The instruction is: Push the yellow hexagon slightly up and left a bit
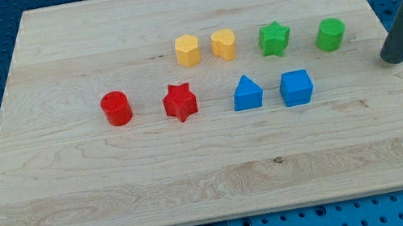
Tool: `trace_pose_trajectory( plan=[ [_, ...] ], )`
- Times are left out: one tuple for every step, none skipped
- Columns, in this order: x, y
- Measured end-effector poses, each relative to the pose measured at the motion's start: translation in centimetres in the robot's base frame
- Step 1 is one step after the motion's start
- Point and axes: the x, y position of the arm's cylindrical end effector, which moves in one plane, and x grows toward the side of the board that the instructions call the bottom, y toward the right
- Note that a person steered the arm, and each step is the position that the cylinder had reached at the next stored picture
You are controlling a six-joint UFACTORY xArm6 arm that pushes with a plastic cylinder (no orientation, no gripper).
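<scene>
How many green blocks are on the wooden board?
2: the green star block right of the yellow blocks, and the green cylinder block further toward the view's right. None looks hidden.

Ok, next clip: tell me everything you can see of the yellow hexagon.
The yellow hexagon is a small, matte, plastic-looking block with six sides and a flat top. It sits upright on the wooden board, at the left end of the upper row. The yellow heart-like block is just to its right, with a narrow gap between them. Nothing touches it; my tip is far off at the view's right.
</scene>
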Motion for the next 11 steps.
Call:
trace_pose_trajectory(
  plan=[
    [0.1, -0.8],
    [0.1, -7.5],
    [0.1, -14.2],
    [-0.9, -20.7],
    [-2.7, -22.1],
    [-3.1, -24.2],
    [-4.7, -27.7],
    [-6.0, -31.6],
    [-7.1, -32.8],
    [-5.0, -32.0],
    [-3.9, -29.6]
  ],
)
